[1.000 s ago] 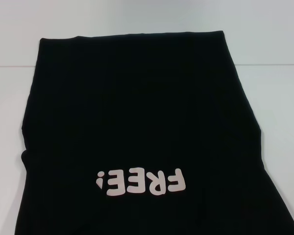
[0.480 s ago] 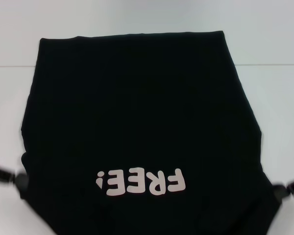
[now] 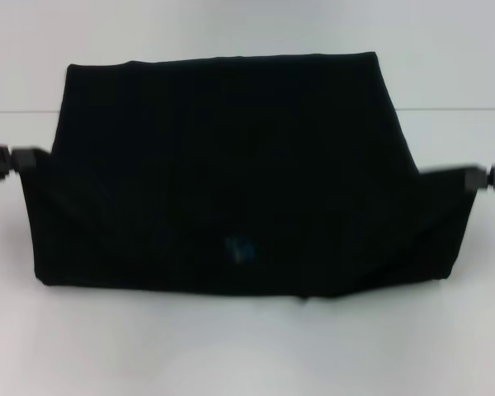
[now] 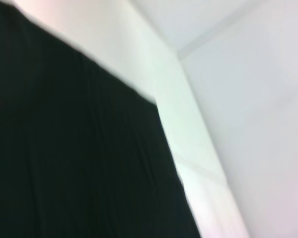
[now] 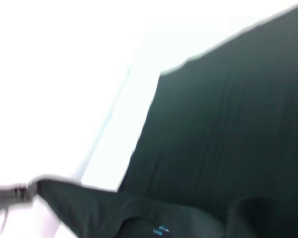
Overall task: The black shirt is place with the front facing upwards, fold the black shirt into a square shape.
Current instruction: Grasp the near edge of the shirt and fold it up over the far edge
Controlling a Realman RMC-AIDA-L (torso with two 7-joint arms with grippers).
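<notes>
I have the left gripper (image 3: 18, 158) and right gripper (image 3: 470, 176) each pinching a near corner of the shirt (image 3: 231, 148), jaws closed on cloth; between them the near part hangs doubled over the rest on the bench (image 3: 247, 346), so the lettering hides.

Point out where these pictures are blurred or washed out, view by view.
Head view: both gripper tips, left gripper and right gripper, are smeared. Left wrist view: edge of the large black cloth shirt is soft. Right wrist view: the white tabletop is washed out.
</notes>
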